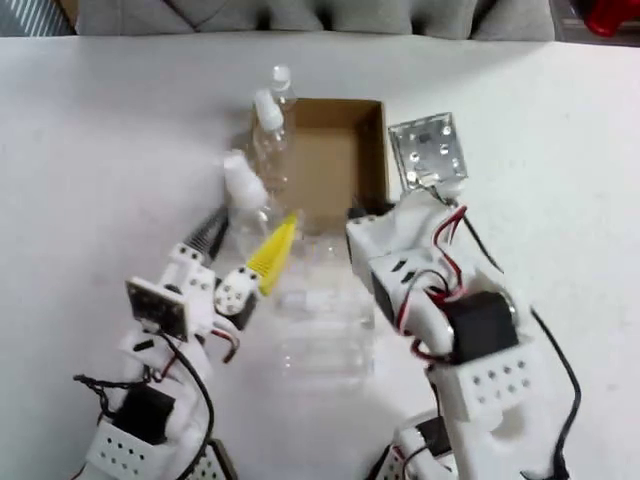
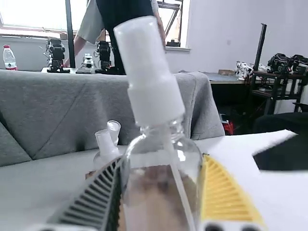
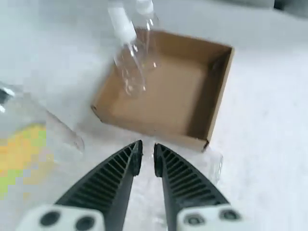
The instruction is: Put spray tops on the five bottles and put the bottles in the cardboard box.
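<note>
Left gripper (image 1: 255, 220) out ahead of its arm, low and angled toward the cardboard box (image 1: 378, 140). Black finger (image 2: 96, 197) and yellow finger (image 2: 224, 197) pressed against either side of a clear bottle (image 2: 159, 183). That bottle tilted a little, white spray top (image 2: 149, 72) on its neck, just beside the near-left corner of the box.

Right arm folded up and over, with the right gripper (image 3: 143, 156) pointing forward and down above the near wall of the box. Fingers almost together, only a thin gap, nothing between them.

Two capped bottles (image 3: 131, 57) slanted across the left wall of the box, tops out past the rim.

Loose bottles (image 1: 322, 325) flat on the table (image 1: 90, 150) between the arms, just in front of the box; number hard to tell.
</note>
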You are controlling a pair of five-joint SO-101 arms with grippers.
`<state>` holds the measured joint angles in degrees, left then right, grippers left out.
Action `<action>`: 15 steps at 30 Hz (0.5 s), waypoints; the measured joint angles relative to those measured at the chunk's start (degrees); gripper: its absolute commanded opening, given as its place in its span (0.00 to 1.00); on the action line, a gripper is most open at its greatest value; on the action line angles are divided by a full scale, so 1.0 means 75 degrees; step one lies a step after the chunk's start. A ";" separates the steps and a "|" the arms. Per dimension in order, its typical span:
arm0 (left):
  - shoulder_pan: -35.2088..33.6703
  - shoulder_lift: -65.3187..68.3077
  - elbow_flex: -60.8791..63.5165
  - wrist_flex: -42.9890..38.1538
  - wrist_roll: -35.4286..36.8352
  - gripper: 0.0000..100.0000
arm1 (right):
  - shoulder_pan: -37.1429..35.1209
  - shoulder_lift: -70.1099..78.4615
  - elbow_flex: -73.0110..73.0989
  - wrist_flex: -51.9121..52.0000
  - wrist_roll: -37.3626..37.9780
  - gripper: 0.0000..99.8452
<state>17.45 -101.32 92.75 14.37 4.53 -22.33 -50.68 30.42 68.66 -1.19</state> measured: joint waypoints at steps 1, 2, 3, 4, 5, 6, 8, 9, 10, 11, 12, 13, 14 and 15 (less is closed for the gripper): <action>-0.0082 0.0000 0.0000 -0.0023 0.0000 0.02 | 0.0059 0.0000 0.0316 0.0000 0.0000 0.02; -0.0129 0.0000 0.0000 -0.0035 0.0000 0.02 | 0.0059 0.0000 0.0598 0.0000 0.0000 0.02; -0.0152 0.0000 0.0000 -0.0035 0.0000 0.02 | 0.0047 0.0000 0.0821 0.0000 0.0000 0.02; -0.0176 0.0000 0.0000 -0.0035 0.0000 0.02 | 0.0035 0.0000 0.0985 0.0000 0.0000 0.02; -0.0176 0.0000 0.0000 -0.0035 0.0000 0.02 | 0.0023 0.0000 0.1125 0.0000 0.0000 0.02; -0.0176 0.0000 0.0000 -0.0035 0.0000 0.02 | 0.0012 0.0000 0.1266 0.0000 0.0000 0.02; -0.0188 0.0000 0.0000 -0.0035 0.0000 0.02 | 0.0012 0.0000 0.1606 0.0000 0.0000 0.02; -0.0211 0.0012 0.0000 -0.0035 0.0000 0.02 | 0.0012 0.0000 0.1805 -0.0012 0.0000 0.02; -0.0223 0.0117 -0.0035 -0.0035 0.0000 0.02 | 0.0023 0.0000 0.2063 -0.0105 0.0000 0.02; -0.0234 0.0305 -0.0094 -0.0035 0.0000 0.02 | 0.0023 0.0000 0.2321 -0.0258 0.0000 0.02; -0.0234 0.0586 -0.0234 -0.0035 0.0000 0.02 | 0.0012 0.0000 0.2626 -0.0445 0.0000 0.02; -0.0223 0.0867 -0.0387 -0.0059 0.0000 0.02 | 0.0012 0.0000 0.2919 -0.0680 0.0000 0.02; -0.0223 0.1184 -0.0563 -0.0188 0.0000 0.02 | 0.0012 0.0000 0.3212 -0.0926 0.0000 0.02; -0.0246 0.1524 -0.0703 -0.0375 0.0000 0.02 | 0.0047 0.0000 0.3446 -0.1184 0.0000 0.02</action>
<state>15.60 -89.89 87.47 11.56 4.53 -21.98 -50.68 56.26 59.78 -1.19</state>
